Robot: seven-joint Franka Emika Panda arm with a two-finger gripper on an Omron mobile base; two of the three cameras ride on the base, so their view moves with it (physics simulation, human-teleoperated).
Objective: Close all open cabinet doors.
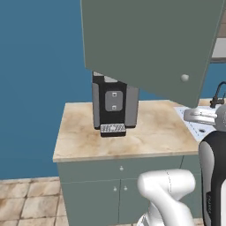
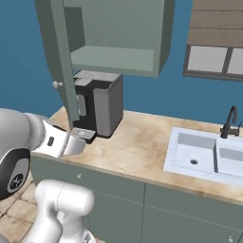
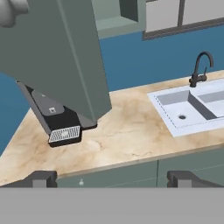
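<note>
One large matte grey-green cabinet door (image 1: pixel 150 44) with a small silver knob (image 1: pixel 184 78) hangs swung wide open above the marbled beige surface (image 1: pixel 150 132). The end effector (image 3: pixel 112 177), fingers spread apart and empty, faces it; next, I'd guess, it must get behind that panel and push.

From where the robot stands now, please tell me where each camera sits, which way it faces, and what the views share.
Left base view: behind the arm on its left, looking forward and down at the open cabinet door, coffee machine and counter; white arm at lower right.
Right base view: behind on the right, facing the open cabinet, sink and faucet; arm at lower left.
Hand view: on the hand, looking along the open gripper at the door, counter and sink.
All share the door, the coffee machine and the counter.
</note>
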